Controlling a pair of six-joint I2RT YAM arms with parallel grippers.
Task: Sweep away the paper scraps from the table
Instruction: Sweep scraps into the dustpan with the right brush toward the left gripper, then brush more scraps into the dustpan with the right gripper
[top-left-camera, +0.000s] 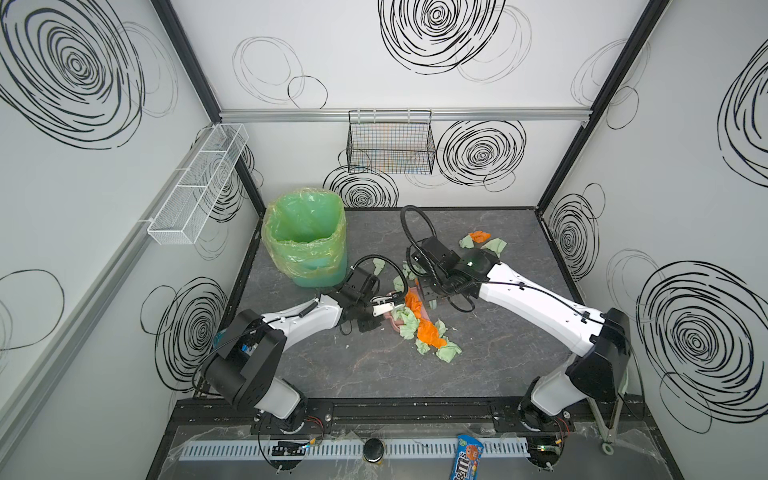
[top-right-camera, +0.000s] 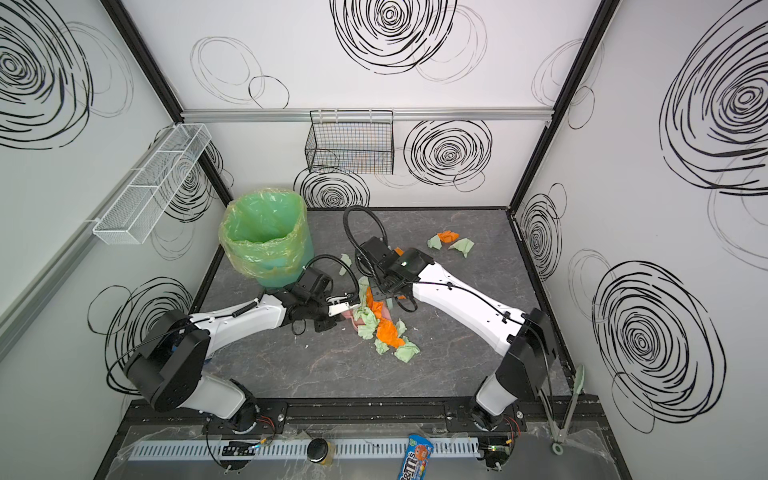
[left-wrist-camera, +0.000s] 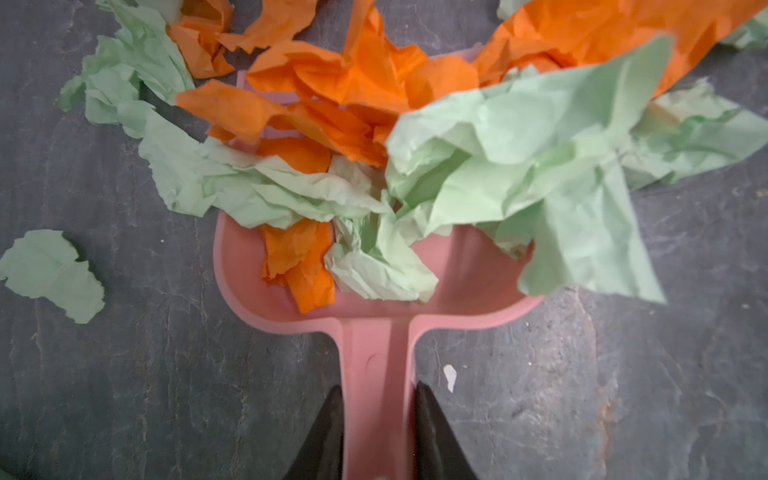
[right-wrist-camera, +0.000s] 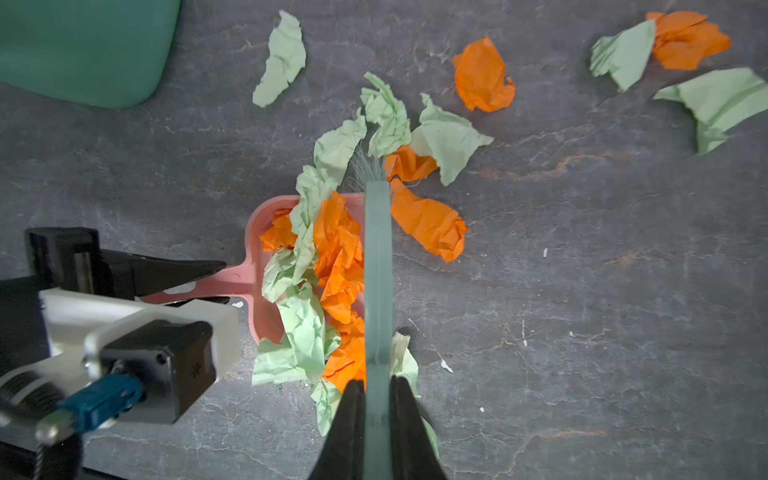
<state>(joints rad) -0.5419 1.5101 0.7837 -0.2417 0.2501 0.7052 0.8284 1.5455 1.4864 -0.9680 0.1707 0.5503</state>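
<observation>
Grey table (top-left-camera: 374, 374) | paper scraps (right-wrist-camera: 332, 249) heaped half in pink dustpan (left-wrist-camera: 473, 270), strays at back | my left gripper (left-wrist-camera: 378, 399) clamps pan handle, right gripper (right-wrist-camera: 377, 388) clamps brush (right-wrist-camera: 378, 257) | risk: overfull heap spills when I lift

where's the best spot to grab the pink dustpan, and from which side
Take the dustpan by its narrow flat handle, from the end opposite the open mouth, pinching its two long edges as the left claw does; paper scraps heap over the rest.
</observation>
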